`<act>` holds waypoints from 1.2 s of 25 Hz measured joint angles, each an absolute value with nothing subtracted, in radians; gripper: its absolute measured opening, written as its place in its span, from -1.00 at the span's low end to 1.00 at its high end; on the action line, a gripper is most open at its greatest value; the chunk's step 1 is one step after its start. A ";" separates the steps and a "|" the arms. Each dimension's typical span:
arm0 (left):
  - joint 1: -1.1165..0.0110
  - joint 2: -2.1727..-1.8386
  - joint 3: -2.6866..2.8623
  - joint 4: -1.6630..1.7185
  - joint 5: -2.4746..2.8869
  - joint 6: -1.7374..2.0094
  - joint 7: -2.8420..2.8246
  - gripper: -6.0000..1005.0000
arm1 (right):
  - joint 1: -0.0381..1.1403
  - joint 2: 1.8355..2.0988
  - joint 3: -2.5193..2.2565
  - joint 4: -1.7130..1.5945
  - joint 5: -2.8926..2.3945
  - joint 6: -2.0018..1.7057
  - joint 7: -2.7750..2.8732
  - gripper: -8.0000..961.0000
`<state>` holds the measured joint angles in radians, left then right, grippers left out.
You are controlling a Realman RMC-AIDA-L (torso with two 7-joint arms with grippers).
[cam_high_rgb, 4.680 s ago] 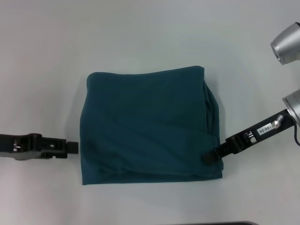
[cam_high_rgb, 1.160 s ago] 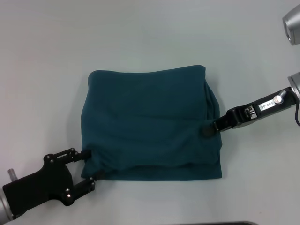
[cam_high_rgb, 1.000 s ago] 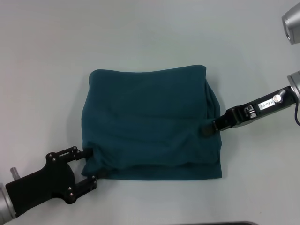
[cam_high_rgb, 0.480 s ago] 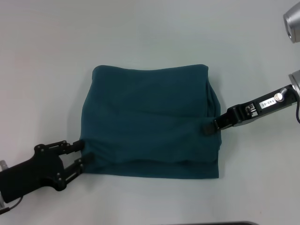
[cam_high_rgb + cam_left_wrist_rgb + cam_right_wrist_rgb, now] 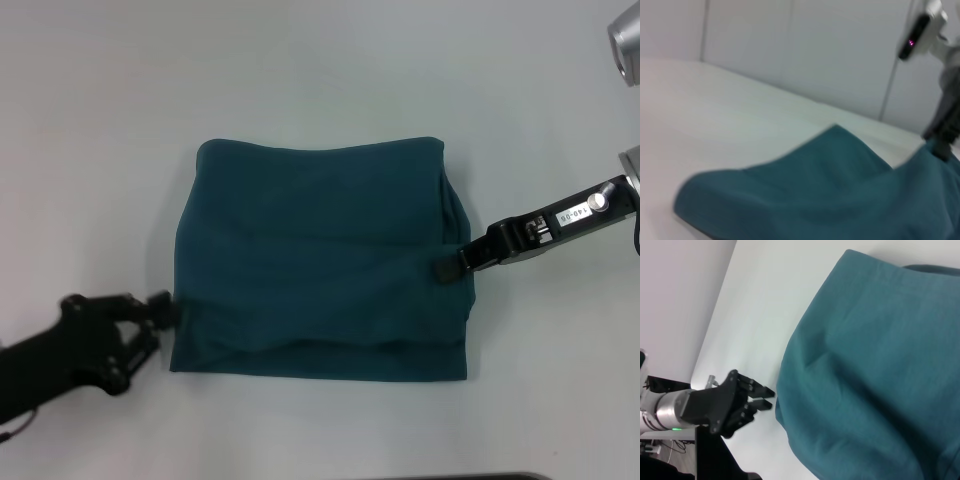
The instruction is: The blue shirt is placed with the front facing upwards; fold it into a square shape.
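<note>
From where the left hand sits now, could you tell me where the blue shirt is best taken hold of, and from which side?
Probably at the near left corner of the blue shirt, coming in low from the robot's left. The folded layers end there in an edge raised off the table, and the left hand lies beside it. The right hand holds up the opposite edge.

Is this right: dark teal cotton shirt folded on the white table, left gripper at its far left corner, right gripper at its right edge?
Not quite. The left gripper is at the near left corner of the dark teal cotton shirt, as the head view shows. The right gripper is at its right edge, above the white table.
</note>
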<state>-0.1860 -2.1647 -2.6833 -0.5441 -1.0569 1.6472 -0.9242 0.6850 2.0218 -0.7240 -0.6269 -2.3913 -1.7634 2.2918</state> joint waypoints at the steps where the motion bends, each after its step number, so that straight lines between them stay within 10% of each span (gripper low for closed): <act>1: -0.184 -2.163 -2.704 -0.545 -1.063 1.658 -0.929 -0.64 | 0.685 2.022 -0.724 -0.627 -2.391 -1.763 2.292 -0.91; 8: -0.174 -2.156 -2.815 -0.649 -1.060 1.727 -1.278 -0.70 | 0.686 2.022 -0.724 -0.625 -2.389 -1.762 2.292 -0.91; 22: -0.133 -2.166 -2.797 -0.590 -0.994 1.777 -1.078 0.19 | 0.687 2.022 -0.729 -0.624 -2.390 -1.758 2.286 -0.91; 30: -0.122 -2.166 -2.806 -0.491 -0.996 1.705 -0.846 0.25 | 0.682 2.022 -0.731 -0.624 -2.393 -1.753 2.287 -0.91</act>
